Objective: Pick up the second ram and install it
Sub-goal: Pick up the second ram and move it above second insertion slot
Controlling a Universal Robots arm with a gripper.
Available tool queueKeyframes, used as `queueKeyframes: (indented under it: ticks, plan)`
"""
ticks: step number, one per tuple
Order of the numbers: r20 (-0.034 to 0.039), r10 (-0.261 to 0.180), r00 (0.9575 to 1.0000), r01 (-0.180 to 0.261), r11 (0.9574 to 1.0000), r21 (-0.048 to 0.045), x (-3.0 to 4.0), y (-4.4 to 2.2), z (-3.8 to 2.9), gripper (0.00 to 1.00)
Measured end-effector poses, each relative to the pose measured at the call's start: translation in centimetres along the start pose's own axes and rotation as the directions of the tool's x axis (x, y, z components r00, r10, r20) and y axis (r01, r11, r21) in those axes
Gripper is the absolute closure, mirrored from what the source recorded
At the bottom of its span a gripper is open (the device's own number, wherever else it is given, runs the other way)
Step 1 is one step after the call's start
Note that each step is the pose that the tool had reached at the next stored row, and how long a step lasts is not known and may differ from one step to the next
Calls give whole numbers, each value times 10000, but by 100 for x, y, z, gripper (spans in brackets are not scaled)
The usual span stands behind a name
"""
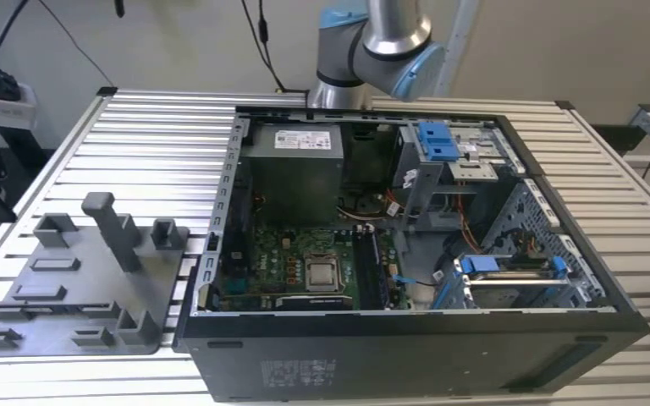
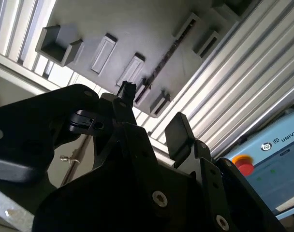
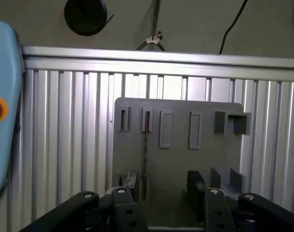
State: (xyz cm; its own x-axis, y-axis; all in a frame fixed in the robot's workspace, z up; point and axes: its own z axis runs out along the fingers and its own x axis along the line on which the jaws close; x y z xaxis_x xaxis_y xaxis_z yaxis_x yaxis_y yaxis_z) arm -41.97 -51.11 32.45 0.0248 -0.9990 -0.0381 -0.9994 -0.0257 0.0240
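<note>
robotics lab: robot arm [image 1: 379, 38], slatted aluminium bench [image 1: 133, 135], opened computer case [image 1: 415, 359].

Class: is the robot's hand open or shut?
Open: in the first wrist view the black hand has fingers apart over the grey plastic tray, holding nothing.

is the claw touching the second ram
Apart. In the first wrist view the open claw hangs high above the grey tray, where the second ram stands on edge in its slot.

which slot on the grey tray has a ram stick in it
The narrow slot holding the second ram, seen edge-on as a thin dark strip across the grey tray; the rectangular pockets beside it are empty.
</note>
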Motion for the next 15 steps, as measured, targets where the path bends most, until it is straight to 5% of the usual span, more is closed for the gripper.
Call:
queueKeyframes:
  ticks: [15]
  plan:
    - [-3, -85, 10000, 85, 10000, -4, 22, -3, 175, 46]
